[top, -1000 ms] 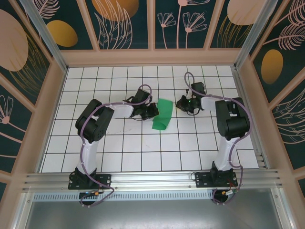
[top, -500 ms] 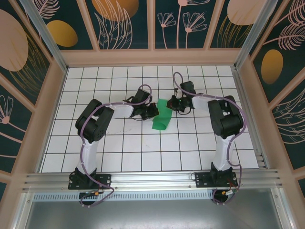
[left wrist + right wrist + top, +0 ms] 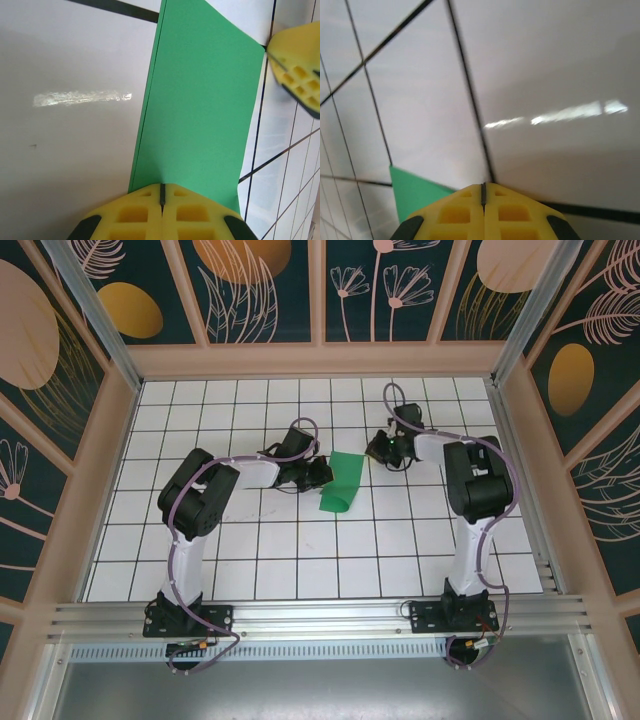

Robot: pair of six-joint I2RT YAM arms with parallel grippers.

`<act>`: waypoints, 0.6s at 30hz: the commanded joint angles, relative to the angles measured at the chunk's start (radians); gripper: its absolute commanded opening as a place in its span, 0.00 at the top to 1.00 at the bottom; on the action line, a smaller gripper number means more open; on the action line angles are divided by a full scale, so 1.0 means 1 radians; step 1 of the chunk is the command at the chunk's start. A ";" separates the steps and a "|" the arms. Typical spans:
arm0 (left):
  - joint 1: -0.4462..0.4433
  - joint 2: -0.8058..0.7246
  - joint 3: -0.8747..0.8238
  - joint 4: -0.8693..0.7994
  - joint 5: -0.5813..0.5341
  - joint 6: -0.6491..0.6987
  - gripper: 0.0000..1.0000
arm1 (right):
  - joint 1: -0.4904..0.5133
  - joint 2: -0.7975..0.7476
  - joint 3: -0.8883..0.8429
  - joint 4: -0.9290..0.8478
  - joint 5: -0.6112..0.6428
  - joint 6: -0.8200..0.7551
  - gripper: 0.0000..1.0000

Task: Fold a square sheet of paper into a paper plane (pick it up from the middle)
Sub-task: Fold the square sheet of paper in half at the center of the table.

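The square sheet of paper lies folded into a narrower bright-green strip near the table's middle. In the left wrist view the green paper stretches away from my left gripper, which is shut with its yellow tips over the paper's near edge; I cannot tell whether they pinch it or press on it. From above, the left gripper sits at the strip's left side. My right gripper is shut, just off the paper's upper right corner. Its wrist view has the shut tips over bare tile, a green corner at lower left.
White gridded table inside a walled enclosure with patterned panels. The right gripper's yellow finger pokes into the left wrist view beside the paper's far corner. Open tiles lie in front of the paper.
The right gripper reached left onto the paper's upper right corner half a second ago, then drew back to the right off it. The left gripper and paper stayed put.
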 commanded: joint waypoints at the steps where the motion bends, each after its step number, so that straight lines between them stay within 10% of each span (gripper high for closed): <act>1: 0.005 0.112 -0.075 -0.235 -0.161 0.012 0.99 | -0.008 -0.067 0.002 0.014 0.063 0.023 0.97; 18: 0.007 0.108 -0.081 -0.212 -0.169 0.005 0.99 | 0.208 -0.289 -0.366 0.112 -0.158 0.076 0.98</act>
